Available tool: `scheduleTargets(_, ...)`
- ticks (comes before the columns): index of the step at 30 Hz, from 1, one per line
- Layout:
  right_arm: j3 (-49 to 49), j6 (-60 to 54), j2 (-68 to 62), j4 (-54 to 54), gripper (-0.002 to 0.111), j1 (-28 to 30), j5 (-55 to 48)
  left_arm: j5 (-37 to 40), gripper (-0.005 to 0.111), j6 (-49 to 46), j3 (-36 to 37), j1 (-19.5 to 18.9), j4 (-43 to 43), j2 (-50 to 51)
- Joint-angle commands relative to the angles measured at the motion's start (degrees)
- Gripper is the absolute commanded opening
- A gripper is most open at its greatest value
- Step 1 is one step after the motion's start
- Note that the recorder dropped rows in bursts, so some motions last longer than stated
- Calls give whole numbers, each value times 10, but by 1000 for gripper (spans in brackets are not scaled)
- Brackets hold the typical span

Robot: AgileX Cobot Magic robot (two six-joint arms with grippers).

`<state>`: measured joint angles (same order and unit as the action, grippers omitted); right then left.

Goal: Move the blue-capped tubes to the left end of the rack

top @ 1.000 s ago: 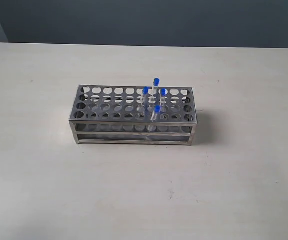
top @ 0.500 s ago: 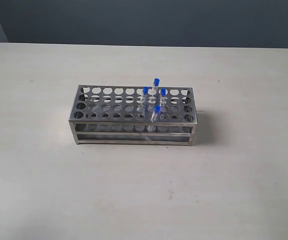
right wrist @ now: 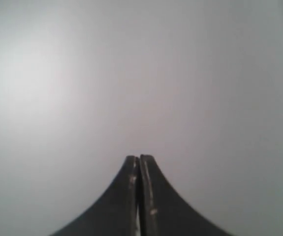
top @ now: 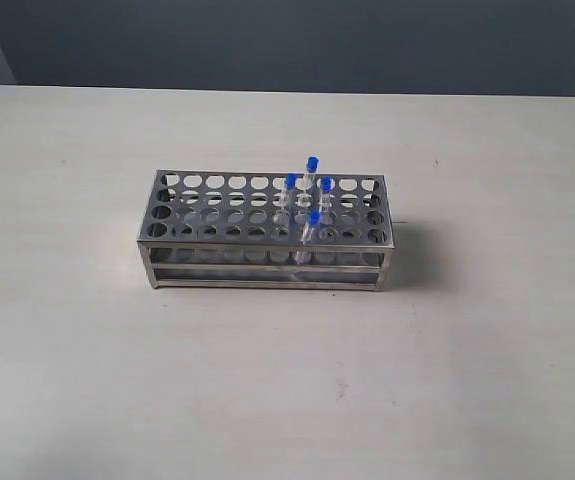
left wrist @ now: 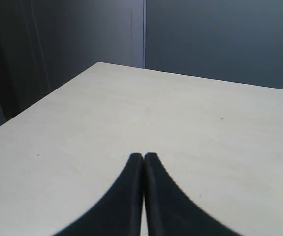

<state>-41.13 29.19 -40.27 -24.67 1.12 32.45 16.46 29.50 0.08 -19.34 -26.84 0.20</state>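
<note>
The silver metal rack (top: 227,232) stands in the middle of the table in the exterior view. Several blue-capped tubes stand upright in its right half: one at the back (top: 312,165), one to its left (top: 290,183), one to the right (top: 325,186) and one in the front row (top: 313,220). Neither arm shows in the exterior view. My left gripper (left wrist: 143,156) is shut with nothing in it, over bare table. My right gripper (right wrist: 139,158) is shut too, facing a plain grey surface. The rack is out of both wrist views.
The pale table (top: 87,350) runs wide around the rack, with its far edge against a dark blue-grey wall (top: 297,40). In the left wrist view a table corner (left wrist: 99,64) meets dark wall panels.
</note>
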Motion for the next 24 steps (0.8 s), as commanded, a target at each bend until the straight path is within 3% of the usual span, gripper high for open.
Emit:
scheduleTargets(1,-137,185,-140,-295,-1,-3,70,2,1,1,-1,-1,1,-2)
scheduleTargets(3,-156,278,-198,-400,-1,-17,74,2,1,1,-1,-1,1,-2)
scheduleTargets(6,-93,281,-275,-415,-1,-66,75,2,1,1,-1,-1,1,-2)
scheduleTargets(10,39,47,-364,-185,-1,-154,76,2,1,1,-1,-1,1,-2)
scheduleTargets(11,77,-41,-391,-87,-1,-184,93,2,1,1,-1,-1,1,-2)
scheduleTargets(13,121,-121,-429,-5,-1,-222,140,2,1,1,-1,-1,1,-2)
scheduleTargets(19,148,-128,-500,-51,0,-286,195,2,1,1,-1,-1,1,-2)
scheduleTargets(21,148,-127,-509,-89,8,-292,211,2,1,1,-1,-1,1,-2)
scheduleTargets(24,148,-111,-519,-133,31,-293,243,2,1,1,-1,-1,1,-2)
